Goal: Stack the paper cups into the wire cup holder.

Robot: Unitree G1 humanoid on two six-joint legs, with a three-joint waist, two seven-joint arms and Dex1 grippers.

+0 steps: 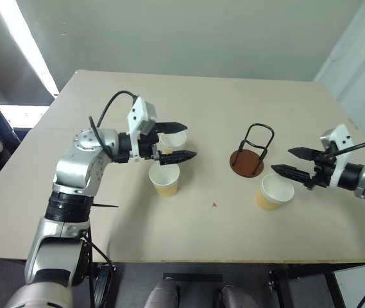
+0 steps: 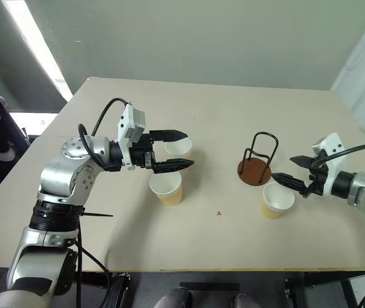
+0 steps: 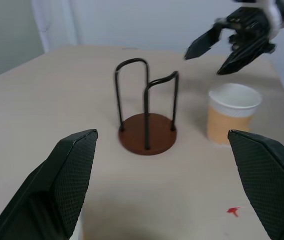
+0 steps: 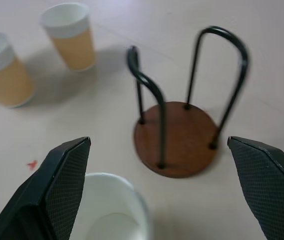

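Beige board makes up the wide tabletop (image 1: 188,96), the largest thing here, carrying every piece of the task at arm's reach. On it the round reddish-brown wire cup holder (image 1: 246,162) with thin black wire loops stands upright and empty, between the two arms, probably so either one can feed it. Three pale yellow-tan tapered paper cups with white rolled rims stand mouth-up and apart: one (image 1: 275,192) just beside the holder on the robot's right, two on the left, the nearer (image 1: 164,179) and the farther (image 1: 172,139). The left gripper (image 1: 176,141), black fingers spread wide and holding nothing, hangs over the left pair, pointing toward the holder. The right gripper (image 1: 296,162), likewise wide and empty, hovers well above the right cup, seemingly lining up a grasp of the holder.
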